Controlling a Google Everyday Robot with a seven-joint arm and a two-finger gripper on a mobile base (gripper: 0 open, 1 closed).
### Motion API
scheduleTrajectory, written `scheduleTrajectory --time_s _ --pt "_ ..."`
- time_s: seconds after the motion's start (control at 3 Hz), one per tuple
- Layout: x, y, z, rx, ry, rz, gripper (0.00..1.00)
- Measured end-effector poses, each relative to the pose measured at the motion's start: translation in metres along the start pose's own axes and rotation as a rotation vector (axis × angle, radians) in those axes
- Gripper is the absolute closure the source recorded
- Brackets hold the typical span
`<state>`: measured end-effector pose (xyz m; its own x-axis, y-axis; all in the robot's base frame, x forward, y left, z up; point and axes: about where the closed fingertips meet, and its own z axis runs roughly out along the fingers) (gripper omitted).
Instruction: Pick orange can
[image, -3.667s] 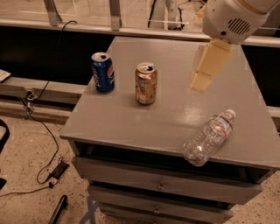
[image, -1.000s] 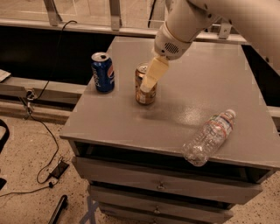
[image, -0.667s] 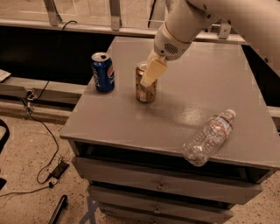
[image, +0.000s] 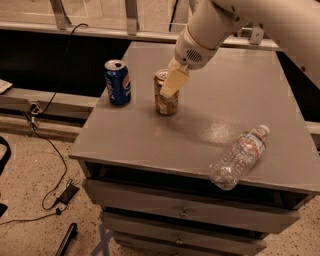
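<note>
Three drink containers sit on a grey worktop (image: 210, 115) that fills the middle of the frame, above a stack of grey drawers (image: 185, 212). At the far left, on the speckled floor, a dark cable (image: 50, 150) trails down toward the lower left corner. On the worktop's left side a blue can (image: 118, 83) stands upright near the left edge, silver top showing. Just to its right, apart from it and not touching, the orange can (image: 166, 104) stands upright too, a little left of the frame's centre and set back from the front edge; its coppery body and part of its silver rim are visible. The gripper (image: 171, 82) is right at this can: its pale, cream-coloured tip slants down from the upper right and lies across the can's upper right side, covering part of the rim and the upper body. Whether the gripper is spread or pressed onto the can cannot be told from this view. The white arm (image: 210, 25) behind it rises to the upper right and leaves the frame at the top. Farther right, near the front right corner of the worktop, a clear plastic bottle (image: 239, 157) lies on its side, cap pointing to the upper right, well apart from both cans.
</note>
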<state>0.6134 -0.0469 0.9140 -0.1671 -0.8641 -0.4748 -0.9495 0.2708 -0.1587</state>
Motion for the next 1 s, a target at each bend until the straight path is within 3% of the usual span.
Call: scheduleTrajectory --time_s 0.33,1.0 --pt "-0.008 0.004 -0.019 -0.004 -0.092 -0.011 1.0" --pt "0.002 0.006 -0.09 0.076 -0.244 -0.007 1.0"
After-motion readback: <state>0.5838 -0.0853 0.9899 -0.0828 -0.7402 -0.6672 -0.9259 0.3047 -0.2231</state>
